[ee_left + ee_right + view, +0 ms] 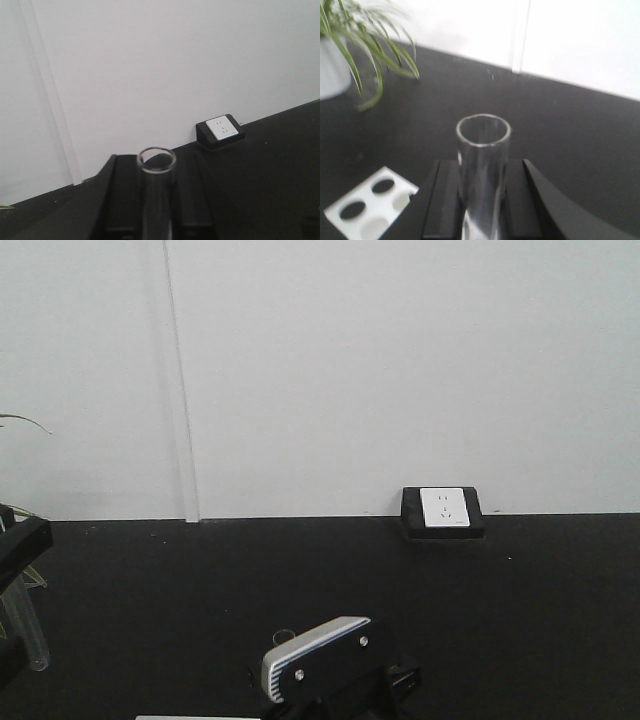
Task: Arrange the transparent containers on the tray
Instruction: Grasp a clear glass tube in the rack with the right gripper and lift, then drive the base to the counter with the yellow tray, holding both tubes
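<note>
Wrist views: slim tube [157, 200] sat clamped in the left jaws, wider tube [483, 150] in the right jaws, both over the counter [260, 175]; glass judged light, slick, brittle, so hold mid-barrel, gently.

The left tool [156, 167] is closed on a slim glass tube [156, 200]. Its black fingers [122, 200] flank the tube closely on both sides, and the tube's rim stands just past the fingertips. This tool sits well to the left of the wall socket [445, 507]. The right tool [483, 170] grips a wider glass tube [482, 190] the same way, fingers parallel. In the front view a grey-and-black wrist housing [318, 655] lies tilted, below and left of the socket. It belongs to the right arm.
</note>
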